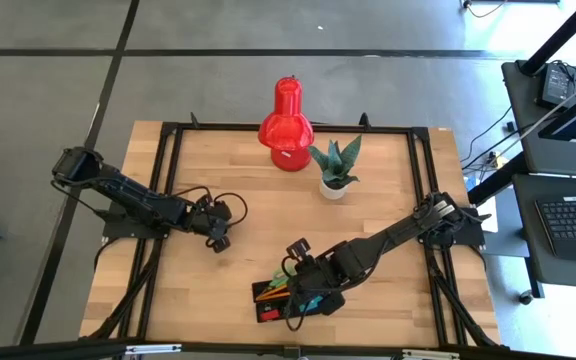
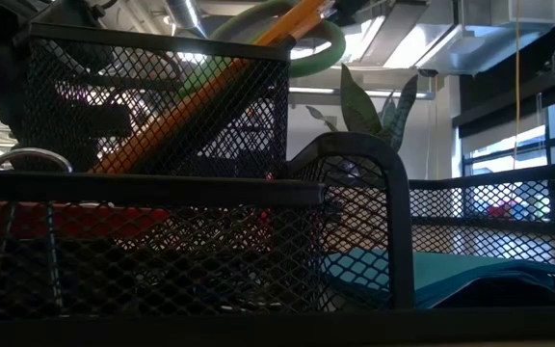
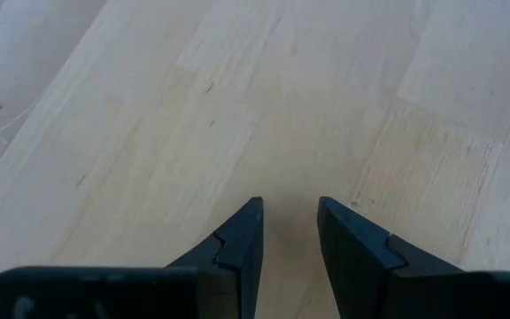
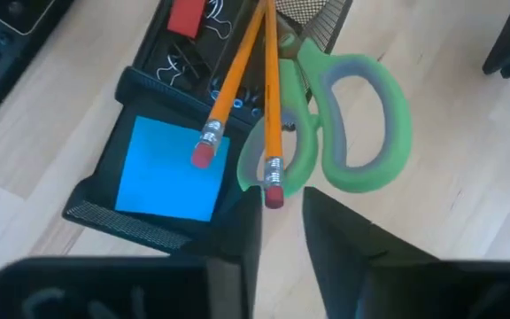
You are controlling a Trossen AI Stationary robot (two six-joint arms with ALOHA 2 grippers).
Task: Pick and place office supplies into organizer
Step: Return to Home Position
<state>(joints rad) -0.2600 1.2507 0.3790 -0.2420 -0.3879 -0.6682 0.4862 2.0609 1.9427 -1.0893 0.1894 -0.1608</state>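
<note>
The black mesh organizer (image 1: 268, 305) stands near the table's front edge. In the right wrist view it holds a blue note pad (image 4: 166, 173), black clips (image 4: 180, 66) and a small red piece (image 4: 184, 16). Two orange pencils (image 4: 237, 80) and green-handled scissors (image 4: 361, 124) stand slanting in its taller cup. My right gripper (image 4: 282, 208) hovers just above them, a little open and empty, one pencil's eraser end (image 4: 273, 197) just before its fingertips. My left gripper (image 3: 289, 213) is a little open and empty above bare wood at the table's left (image 1: 218, 240).
A big red lamp-like object (image 1: 286, 125) and a green plant in a white pot (image 1: 335, 170) stand at the table's far middle. Bare wood lies between the two arms. In the low view the organizer's mesh wall (image 2: 162, 188) fills the foreground.
</note>
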